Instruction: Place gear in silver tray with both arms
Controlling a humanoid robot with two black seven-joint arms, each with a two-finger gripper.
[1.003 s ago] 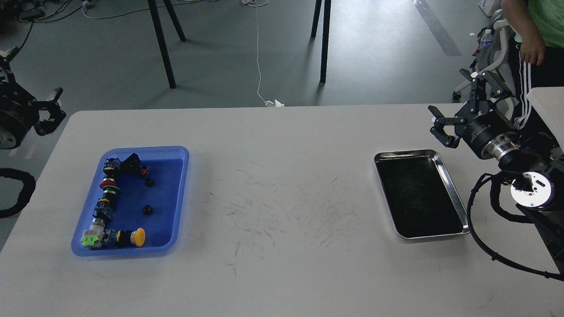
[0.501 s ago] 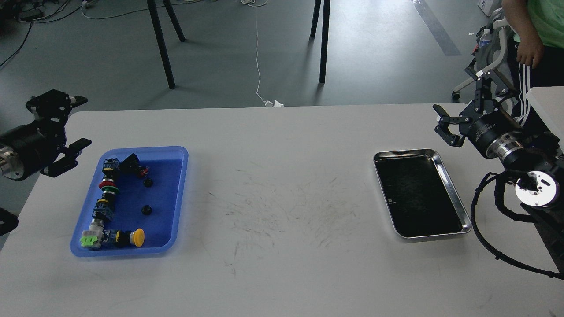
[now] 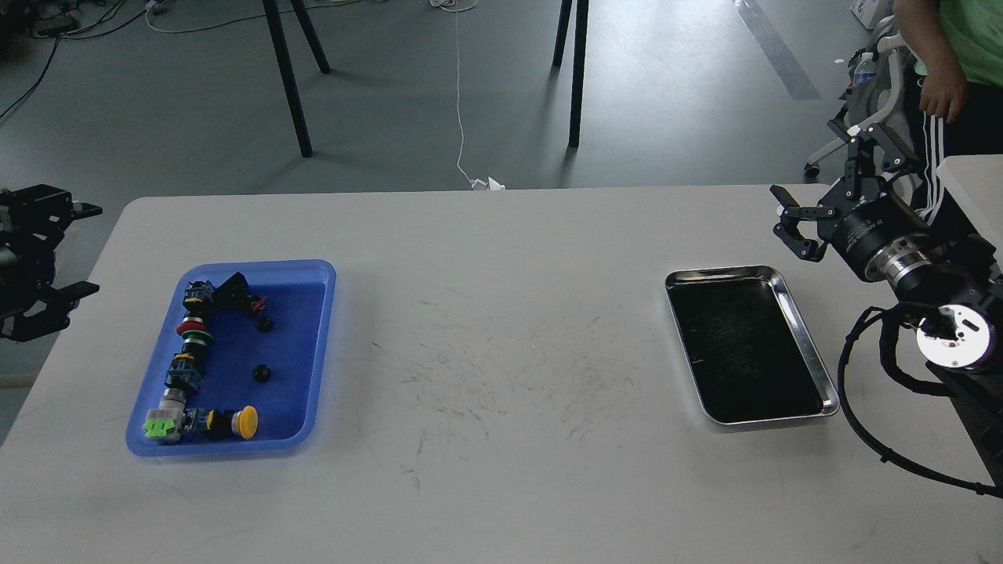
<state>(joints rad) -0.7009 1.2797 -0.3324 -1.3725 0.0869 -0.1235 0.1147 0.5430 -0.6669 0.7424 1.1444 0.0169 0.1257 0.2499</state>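
The silver tray (image 3: 800,323) lies empty at the right of the table, its bottom dark and reflective. Two small black gear-like pieces (image 3: 265,323) (image 3: 261,374) lie in the blue tray (image 3: 321,345) at the left. My left gripper (image 3: 78,251) is open and empty off the table's left edge, left of the blue tray. My right gripper (image 3: 827,188) is open and empty above the table's far right corner, just beyond the silver tray.
The blue tray also holds a row of push-button switches along its left and front sides, with a yellow-capped one (image 3: 247,421). A person (image 3: 940,86) stands at the far right beside a chair. Black table legs stand beyond the far edge.
My left gripper, which had swung in over the table's left corner half a second ago, has pulled back left and lower. My right gripper has barely moved.
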